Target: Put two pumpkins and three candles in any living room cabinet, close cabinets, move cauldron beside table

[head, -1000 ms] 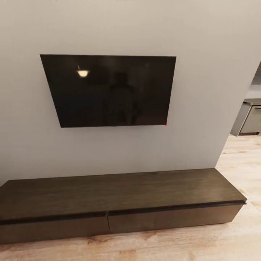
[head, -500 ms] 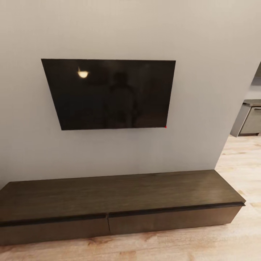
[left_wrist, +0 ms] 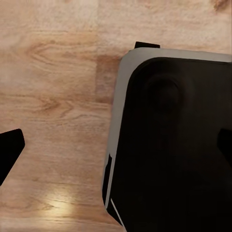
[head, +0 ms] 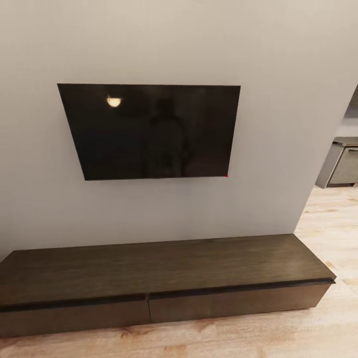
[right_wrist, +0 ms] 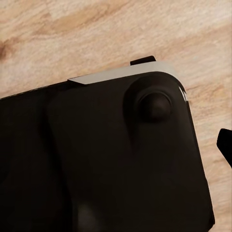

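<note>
From the head view, you face the long dark-brown cabinet standing against the grey wall, under a wall-mounted television. Both flat fronts look flush and closed, with a thin seam between them. No pumpkin, candle or cauldron is visible here, and the cabinet top is bare. To your right a doorway opens toward grey kitchen units. The risk here is the handleless front: with no handle, a gripper could slip on the flat wood or push the compartment in rather than draw it out. Driving closer could also bump the base into the low front, since it sits close to the plank floor.

In the left wrist view, the camera looks down on the plank floor and on the robot's own black base with its pale rim. A dark fingertip shows at one edge and another at the opposite edge, so the left gripper seems spread apart and holds nothing.

In the right wrist view, you see the same black base over the floor. A single dark tip shows, so I cannot tell how the right gripper stands. With both arms hanging so near the base, a quick swing up could strike it.
</note>
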### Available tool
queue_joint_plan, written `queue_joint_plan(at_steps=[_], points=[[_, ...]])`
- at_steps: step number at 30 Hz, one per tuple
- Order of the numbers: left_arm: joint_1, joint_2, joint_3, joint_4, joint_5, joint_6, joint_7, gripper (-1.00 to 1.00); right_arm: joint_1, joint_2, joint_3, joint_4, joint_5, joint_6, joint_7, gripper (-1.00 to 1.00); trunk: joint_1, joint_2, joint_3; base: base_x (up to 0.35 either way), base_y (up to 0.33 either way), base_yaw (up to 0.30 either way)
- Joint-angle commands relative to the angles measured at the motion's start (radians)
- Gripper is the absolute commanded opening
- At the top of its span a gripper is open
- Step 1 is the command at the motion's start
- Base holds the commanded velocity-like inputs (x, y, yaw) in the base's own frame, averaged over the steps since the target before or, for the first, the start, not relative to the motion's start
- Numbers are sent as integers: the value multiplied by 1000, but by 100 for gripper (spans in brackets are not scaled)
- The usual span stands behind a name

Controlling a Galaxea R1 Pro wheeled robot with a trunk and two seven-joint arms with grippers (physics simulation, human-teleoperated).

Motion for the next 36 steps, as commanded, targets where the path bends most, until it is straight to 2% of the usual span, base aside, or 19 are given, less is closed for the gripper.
queue_joint_plan(at_steps=[1, 18, 21, 23, 26, 28, 29, 31, 34, 36], points=[[0, -2, 2, -1, 5, -1, -2, 100, -1, 0, 8, 1, -10, -3, 0, 100, 0, -1, -1, 0, 0, 0], [-4, 6, 3, -17, 10, -4, -2, 100, -1, 1, 10, -1, -3, -3, -15, 100, 0, -1, -1, -140, 13, 0], [-13, 16, 3, -94, 12, 8, -3, 100, -5, 6, 23, -28, -3, 2, -38, 100, 0, -1, -1, -10, 1, 0], [-15, 28, 4, -167, 15, 34, -4, 100, -10, 17, 39, -88, -2, 14, -71, 100, 0, -1, -1, -4, 0, 0], [-19, 44, 6, -336, 23, 202, -5, 100, -14, 40, 86, -234, 6, 109, -157, 100, 0, -1, -1, -2, 0, 0], [-20, 52, 9, -531, 33, 422, -6, 100, -15, 52, 126, -381, 13, 252, -231, 100, 0, -1, -1, 0, 0, 0], [-20, 53, 9, -583, 36, 476, -6, 100, -16, 54, 133, -418, 14, 289, -246, 100, 0, -1, -1, 0, 0, 0], [-20, 55, 11, -777, 51, 658, -7, 100, -17, 59, 149, -566, 17, 416, -291, 100, 0, -1, -1, 0, 0, 0], [-20, 55, 11, -941, 59, 790, -6, 100, -19, 60, 157, -720, 18, 507, -314, 100, 0, -1, -1, 0, 0, 0], [-21, 54, 10, -1001, 61, 826, -6, 100, -27, 60, 159, -780, 16, 530, -318, 100, 0, -1, -1, 0, 0, 0]])
